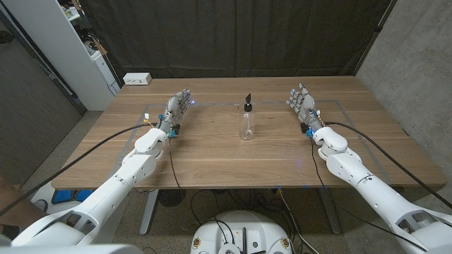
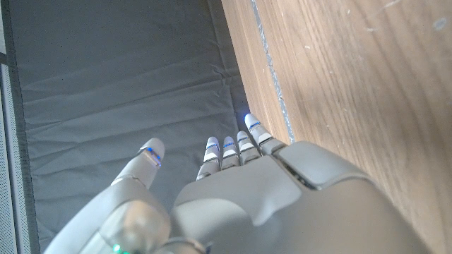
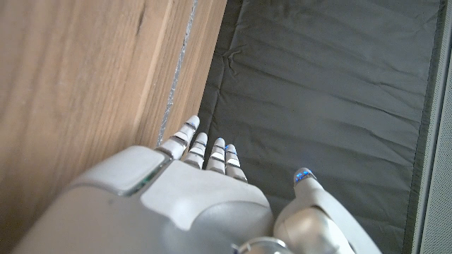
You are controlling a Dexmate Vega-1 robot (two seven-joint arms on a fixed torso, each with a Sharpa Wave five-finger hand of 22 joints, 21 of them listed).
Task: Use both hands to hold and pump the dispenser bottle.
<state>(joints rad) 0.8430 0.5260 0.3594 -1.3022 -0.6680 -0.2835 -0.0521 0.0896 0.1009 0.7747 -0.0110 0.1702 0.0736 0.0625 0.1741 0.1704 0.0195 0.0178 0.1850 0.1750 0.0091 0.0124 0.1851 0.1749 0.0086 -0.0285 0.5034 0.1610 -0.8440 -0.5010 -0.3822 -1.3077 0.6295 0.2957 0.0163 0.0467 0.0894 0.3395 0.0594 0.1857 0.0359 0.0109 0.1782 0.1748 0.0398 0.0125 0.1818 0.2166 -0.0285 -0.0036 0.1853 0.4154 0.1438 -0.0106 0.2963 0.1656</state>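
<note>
A clear dispenser bottle [image 1: 247, 124] with a black pump top stands upright near the middle of the wooden table [image 1: 212, 152]. My left hand [image 1: 178, 107] is well to the bottle's left, fingers stretched out and apart, holding nothing. My right hand [image 1: 302, 104] mirrors it well to the bottle's right, also open and empty. In the left wrist view my left hand [image 2: 261, 197] points its fingers toward the dark curtain, thumb spread aside. The right wrist view has my right hand [image 3: 191, 197] in the same pose beside the table's far edge.
A white power strip [image 1: 137, 79] lies at the table's back left corner. A dark curtain [image 1: 233, 35] hangs behind the table. A white cabinet [image 1: 78, 56] stands at the left, and a grey wall [image 1: 417, 63] at the right.
</note>
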